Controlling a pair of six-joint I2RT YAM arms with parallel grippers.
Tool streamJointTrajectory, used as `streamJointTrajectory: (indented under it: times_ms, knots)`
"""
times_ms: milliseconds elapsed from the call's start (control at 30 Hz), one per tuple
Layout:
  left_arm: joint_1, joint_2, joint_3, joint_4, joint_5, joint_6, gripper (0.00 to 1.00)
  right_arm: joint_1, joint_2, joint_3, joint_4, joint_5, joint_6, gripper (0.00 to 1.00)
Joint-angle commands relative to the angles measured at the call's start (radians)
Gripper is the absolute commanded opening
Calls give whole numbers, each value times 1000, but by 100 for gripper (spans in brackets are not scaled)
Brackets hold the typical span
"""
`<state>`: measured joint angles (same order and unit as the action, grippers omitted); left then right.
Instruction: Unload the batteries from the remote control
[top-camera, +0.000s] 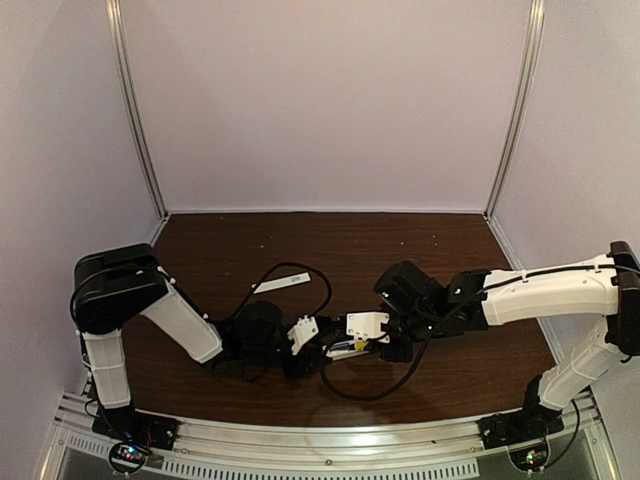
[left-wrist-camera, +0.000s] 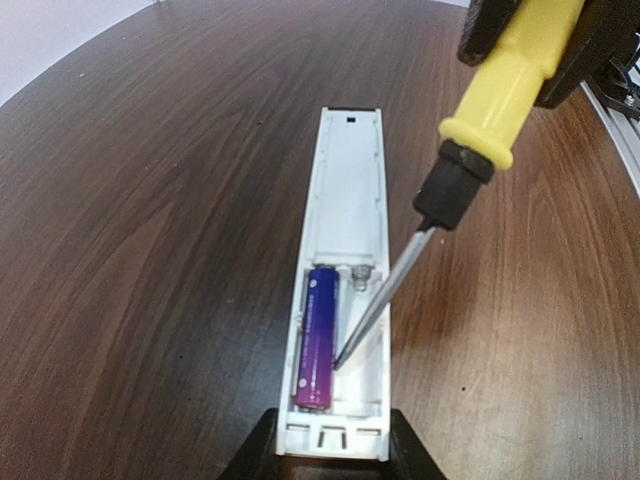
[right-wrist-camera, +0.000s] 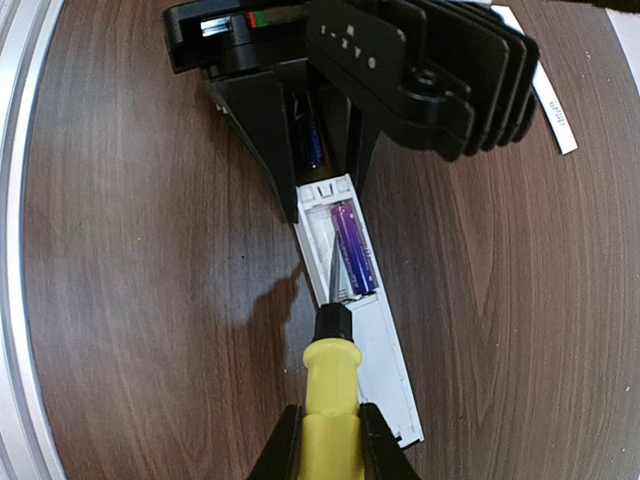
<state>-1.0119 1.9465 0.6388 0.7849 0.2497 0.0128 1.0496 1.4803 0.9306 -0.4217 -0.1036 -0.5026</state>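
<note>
Remote control (left-wrist-camera: 345, 190) edge clamped by left end effector (left-wrist-camera: 333, 447); right end effector (right-wrist-camera: 328, 432) clamps screwdriver (right-wrist-camera: 328, 385), tip beside battery (left-wrist-camera: 318, 335).

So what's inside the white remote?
In the slim white remote control, one purple cylindrical battery lies beside an empty slot, where the yellow-handled screwdriver pokes. Underneath it is hidden.

One remote control (left-wrist-camera: 345, 180) lies on the one table (left-wrist-camera: 150, 200). There are two batteries: one (left-wrist-camera: 317, 335) in the remote's open compartment and one (right-wrist-camera: 310, 130) on the wood beneath the left end effector (left-wrist-camera: 330, 452). There is one yellow-handled screwdriver (left-wrist-camera: 505, 80) and one flat white cover strip (top-camera: 283, 283). Two arms are in view, each with one end effector; the right end effector (right-wrist-camera: 328, 445) makes two in all.
</note>
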Motion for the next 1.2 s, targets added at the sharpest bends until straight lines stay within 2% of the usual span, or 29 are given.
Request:
streamJointTrajectory:
  times_ms: [0,533,767,1167]
  knots:
    - [-5,-21,21,-2,28,-9,11,8,16,17,14,37,-7,0]
    - [-4,-22,31,-16,47,-42,10,40,56,50,-35,191,-22,0]
    - [-5,-21,30,-9,54,-58,10,102,100,94,-98,307,18,0]
    - [-3,-19,37,-14,72,-66,9,229,159,126,-103,466,96,0]
